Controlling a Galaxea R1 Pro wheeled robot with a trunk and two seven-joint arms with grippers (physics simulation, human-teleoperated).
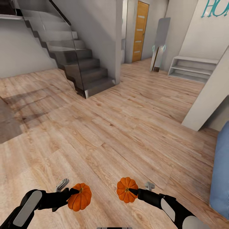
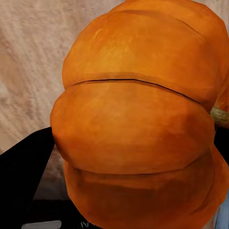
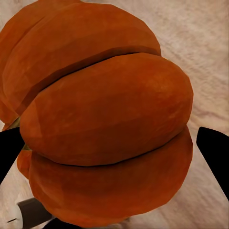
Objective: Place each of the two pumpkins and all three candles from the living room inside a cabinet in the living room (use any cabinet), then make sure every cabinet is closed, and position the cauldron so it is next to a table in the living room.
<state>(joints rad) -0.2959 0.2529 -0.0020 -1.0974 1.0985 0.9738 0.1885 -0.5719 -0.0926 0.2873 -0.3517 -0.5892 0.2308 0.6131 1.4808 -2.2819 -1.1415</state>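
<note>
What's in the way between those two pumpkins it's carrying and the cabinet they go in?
Each end effector already holds a pumpkin: left on the left pumpkin, right on the right pumpkin. No cabinet is visible here, so the route can't be judged. Directly ahead is wood floor, with stairs farther off.

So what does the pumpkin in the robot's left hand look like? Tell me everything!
The small, round, bright orange ribbed pumpkin has fat bulging segments split by dark grooves, a smooth, slightly glossy skin and a tan stem stub at one side. It is tipped sideways, held above the light wood plank floor. The black left end effector is shut on it, its fingers pressing its sides. Nothing else touches it.
</note>
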